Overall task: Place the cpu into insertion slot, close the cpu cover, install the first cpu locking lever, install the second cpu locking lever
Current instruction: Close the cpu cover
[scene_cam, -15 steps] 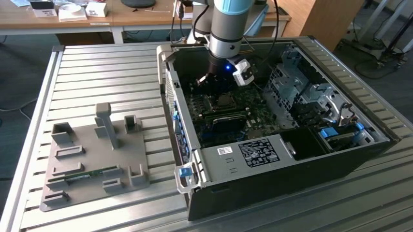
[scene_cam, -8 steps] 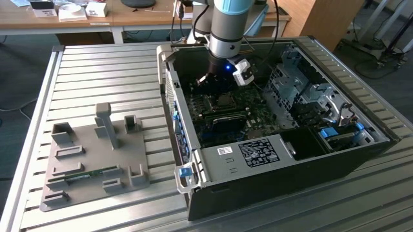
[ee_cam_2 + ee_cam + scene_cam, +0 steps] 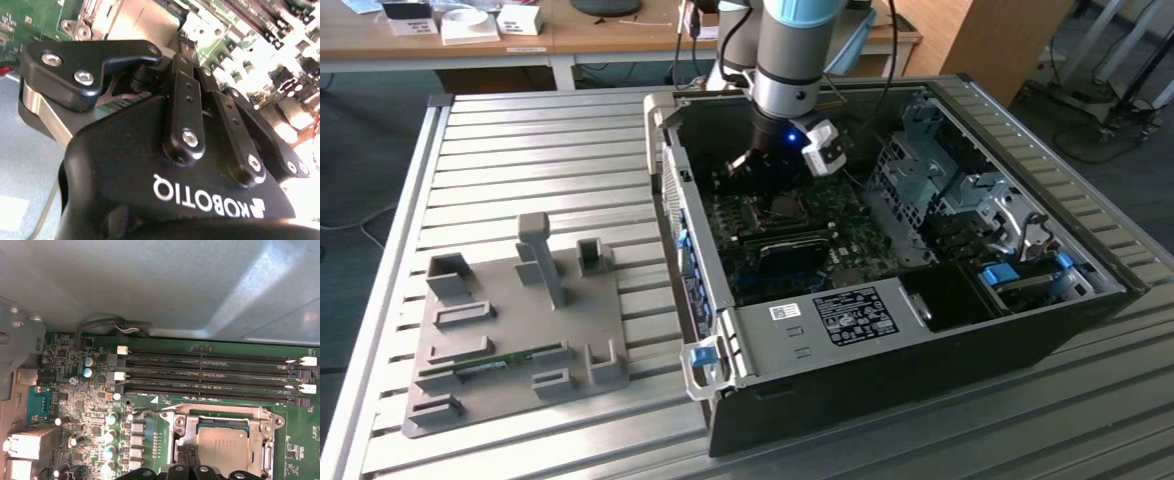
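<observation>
Ribbed aluminium table [image 3: 520, 150] carried a grey moulded fixture tray [image 3: 520, 330] and an open black computer case [image 3: 921, 350]. Inside the case, the arm's black gripper [image 3: 758, 180] hung low over the green motherboard [image 3: 65, 405]; it was closed. Just beneath it, the dull grey square cpu [image 3: 223, 449] sat in its socket, with the silvery cpu cover [image 3: 225, 415] framing it. Long dark memory slots [image 3: 210, 372] ran beside the socket, and round-topped capacitors [image 3: 88, 367] stood nearby.

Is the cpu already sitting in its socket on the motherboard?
Yes, in the first wrist view the cpu lies flat inside the silvery cpu cover frame.
</observation>
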You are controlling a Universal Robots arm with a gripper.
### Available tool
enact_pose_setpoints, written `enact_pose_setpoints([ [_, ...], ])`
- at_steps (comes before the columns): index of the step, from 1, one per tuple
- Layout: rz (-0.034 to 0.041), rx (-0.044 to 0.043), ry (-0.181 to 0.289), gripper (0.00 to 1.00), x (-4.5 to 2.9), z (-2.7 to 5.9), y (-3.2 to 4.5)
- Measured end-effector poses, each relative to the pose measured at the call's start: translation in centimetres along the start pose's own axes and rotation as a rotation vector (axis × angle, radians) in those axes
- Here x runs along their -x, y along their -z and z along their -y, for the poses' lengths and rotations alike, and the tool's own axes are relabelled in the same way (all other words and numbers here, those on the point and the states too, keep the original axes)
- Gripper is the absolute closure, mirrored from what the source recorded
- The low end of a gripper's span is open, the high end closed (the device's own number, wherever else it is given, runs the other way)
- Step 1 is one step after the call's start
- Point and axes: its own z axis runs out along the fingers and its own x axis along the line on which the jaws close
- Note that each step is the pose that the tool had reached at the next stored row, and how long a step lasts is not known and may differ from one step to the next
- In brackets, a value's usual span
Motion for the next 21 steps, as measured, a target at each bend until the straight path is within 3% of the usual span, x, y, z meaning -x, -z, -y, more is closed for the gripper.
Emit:
enact_pose_setpoints([
  [7,0.0,0.0,0.0,0.89,0.01,0.0,0.52],
  [17,-0.0001,-0.0001,0.0,0.89,0.03,-0.03,2.18],
  [21,0.0001,0.0001,0.0,0.89,0.03,-0.03,2.27],
])
